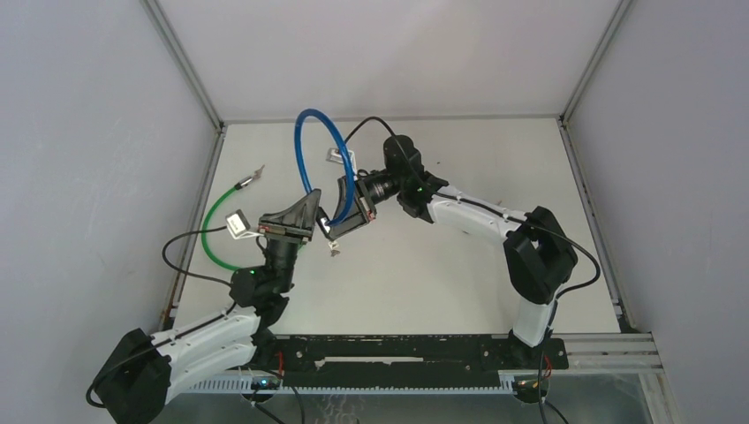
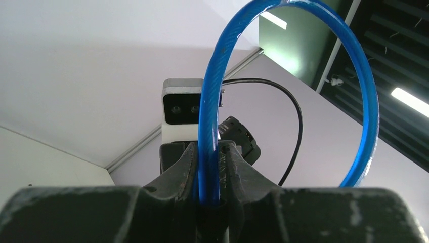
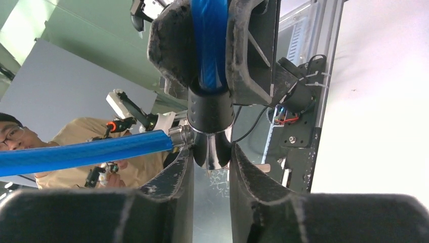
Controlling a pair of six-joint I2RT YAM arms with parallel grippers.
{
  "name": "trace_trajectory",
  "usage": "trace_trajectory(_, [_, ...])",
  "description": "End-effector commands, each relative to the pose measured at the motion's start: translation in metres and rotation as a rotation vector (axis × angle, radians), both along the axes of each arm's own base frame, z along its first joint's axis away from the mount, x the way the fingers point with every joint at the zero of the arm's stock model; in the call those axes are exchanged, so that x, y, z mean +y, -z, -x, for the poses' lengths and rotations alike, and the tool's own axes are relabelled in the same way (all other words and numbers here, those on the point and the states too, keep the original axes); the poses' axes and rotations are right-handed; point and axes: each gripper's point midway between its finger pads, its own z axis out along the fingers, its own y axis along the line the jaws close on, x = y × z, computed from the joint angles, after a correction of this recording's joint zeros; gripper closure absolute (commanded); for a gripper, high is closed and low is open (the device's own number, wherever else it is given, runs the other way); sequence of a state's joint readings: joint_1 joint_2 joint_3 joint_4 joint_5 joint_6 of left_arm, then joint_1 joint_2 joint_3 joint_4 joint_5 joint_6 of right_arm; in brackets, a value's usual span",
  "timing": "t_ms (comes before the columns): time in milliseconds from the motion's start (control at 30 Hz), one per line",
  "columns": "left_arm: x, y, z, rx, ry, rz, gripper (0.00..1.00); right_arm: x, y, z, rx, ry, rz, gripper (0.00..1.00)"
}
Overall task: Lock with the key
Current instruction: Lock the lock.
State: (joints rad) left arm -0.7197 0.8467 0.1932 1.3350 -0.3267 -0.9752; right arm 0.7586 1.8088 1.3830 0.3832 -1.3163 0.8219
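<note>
In the air: a small pale key (image 1: 334,250) is noted just below the grippers, at the end of the held lock. Above it, left of centre, the blue cable (image 2: 210,101) of the lock is pinched by the left gripper (image 2: 208,152), loop held upright. The lock's black-and-chrome barrel (image 3: 210,116) is clamped from the right by the right gripper (image 3: 211,154). A green cable (image 1: 205,231) is seen lying further left.

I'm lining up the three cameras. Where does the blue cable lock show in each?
Top external: blue cable lock, an upright loop at centre.
Left wrist: loop rising from bottom centre, filling the middle.
Right wrist: cable at top centre, barrel mid-frame.
Shared landmark: left gripper clamping the cable.
</note>
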Motion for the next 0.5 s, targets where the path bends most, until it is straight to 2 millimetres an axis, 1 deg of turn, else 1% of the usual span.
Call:
trace_trajectory(0, [0.021, -0.002, 0.01, -0.027, -0.046, 0.063, 1.0, -0.006, -0.002, -0.025, -0.003, 0.099, -0.001, 0.64])
trace_trajectory(67, [0.033, 0.0, 0.01, -0.012, -0.088, 0.095, 1.0, -0.01, 0.012, -0.036, -0.004, 0.169, 0.052, 0.53])
trace_trajectory(133, [0.039, 0.001, 0.009, -0.006, -0.114, 0.101, 1.0, -0.016, 0.024, -0.044, -0.022, 0.235, 0.111, 0.45])
trace_trajectory(167, [0.041, 0.002, 0.009, 0.0, -0.122, 0.106, 1.0, -0.02, 0.031, -0.047, -0.022, 0.263, 0.147, 0.42])
trace_trajectory(200, [0.042, 0.003, 0.008, 0.004, -0.124, 0.11, 1.0, -0.024, 0.037, -0.05, -0.011, 0.284, 0.18, 0.42])
trace_trajectory(300, [0.043, 0.009, 0.005, 0.03, -0.128, 0.124, 1.0, -0.038, 0.045, -0.064, 0.0, 0.36, 0.225, 0.42])
trace_trajectory(333, [0.043, 0.012, 0.003, 0.041, -0.13, 0.128, 1.0, -0.044, 0.05, -0.068, 0.008, 0.396, 0.249, 0.42])
trace_trajectory(400, [0.044, 0.02, -0.001, 0.074, -0.136, 0.137, 1.0, -0.056, 0.058, -0.082, -0.001, 0.511, 0.297, 0.42])
trace_trajectory(467, [0.042, 0.029, -0.006, 0.113, -0.135, 0.139, 1.0, -0.07, 0.058, -0.097, -0.032, 0.634, 0.295, 0.42])
